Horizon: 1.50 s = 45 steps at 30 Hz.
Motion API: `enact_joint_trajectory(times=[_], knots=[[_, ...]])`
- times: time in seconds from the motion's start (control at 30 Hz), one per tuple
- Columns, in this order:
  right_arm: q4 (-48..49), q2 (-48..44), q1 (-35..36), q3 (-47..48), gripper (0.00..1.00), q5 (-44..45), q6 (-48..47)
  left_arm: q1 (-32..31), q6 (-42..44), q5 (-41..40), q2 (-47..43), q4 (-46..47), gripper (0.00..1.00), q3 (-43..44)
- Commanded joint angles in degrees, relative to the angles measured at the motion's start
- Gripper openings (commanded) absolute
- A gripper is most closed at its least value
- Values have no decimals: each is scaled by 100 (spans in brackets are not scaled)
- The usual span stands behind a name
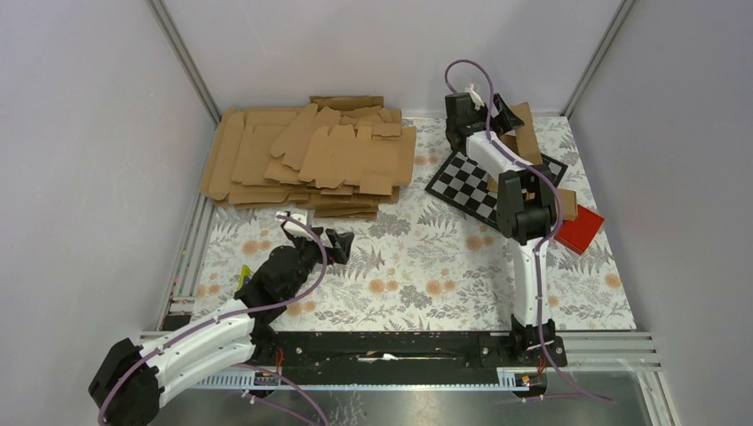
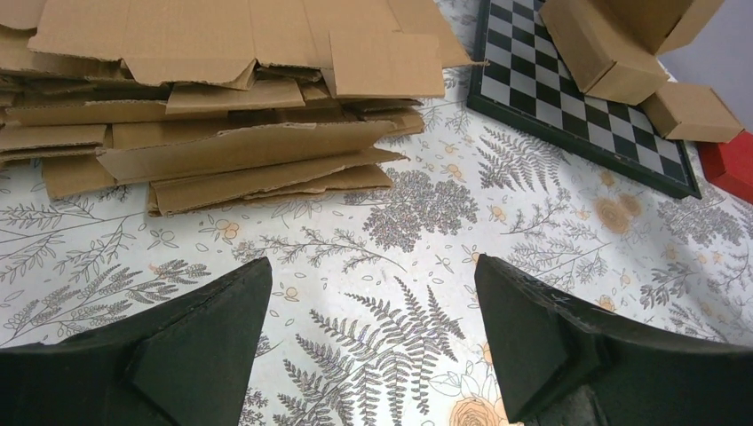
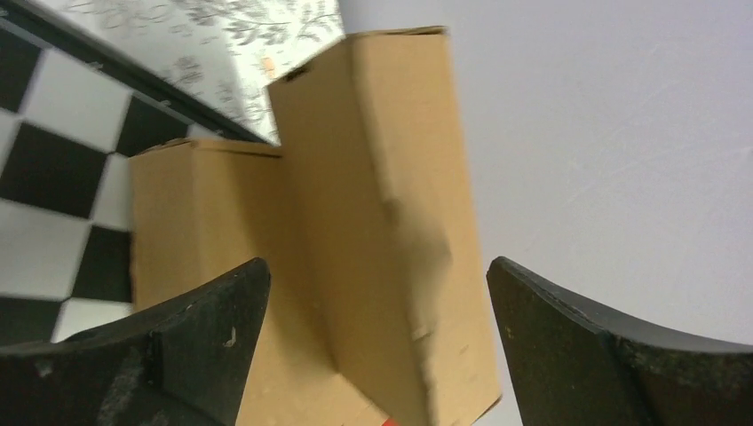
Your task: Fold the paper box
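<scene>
Left gripper [image 2: 373, 337], nearest the bases, hangs wide and empty over the flowery bench [image 2: 400, 231], just short of the stack of flat blanks [image 2: 222, 53], so nothing's happening on that side. Further back in the far right corner, the paper box [image 3: 382, 204] looks pretty much folded to me: a closed-up oblong carton standing against another carton [image 3: 204, 231] by the checkerboard [image 3: 53, 133]. Right gripper [image 3: 377, 284] is right at it, jaws spread wide either side and not pinching, so I'd guess backing off is all that's left.

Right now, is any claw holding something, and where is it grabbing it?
Nothing is held. The left claw is open and empty. The right claw is open too; the box sits between its fingers, not squeezed.
</scene>
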Motion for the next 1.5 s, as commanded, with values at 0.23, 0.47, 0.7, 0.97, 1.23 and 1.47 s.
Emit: enact_joint_trajectory(times=[0.23, 0.47, 0.7, 0.97, 1.23, 1.47], knots=[[-2329, -1151, 482, 699, 100, -2949, 2544, -6, -37, 45, 128, 241, 92, 73], [-2078, -1288, 465, 17, 71, -3633, 3260, -1, -28, 51, 128, 207, 92, 87], [-2009, -1103, 243, -752, 35, -4172, 3840, -3, -28, 92, 188, 210, 92, 104], [-1919, -814, -458, -1109, 20, -2763, 4127, -5, -19, 97, 234, 199, 93, 123], [-1407, -1483, -542, -1639, 22, -3034, 3808, -5, -15, 85, 377, 236, 93, 148], [907, -3609, -534, -4207, 73, -5727, 3888, -6, 31, -23, 359, 150, 94, 181]])
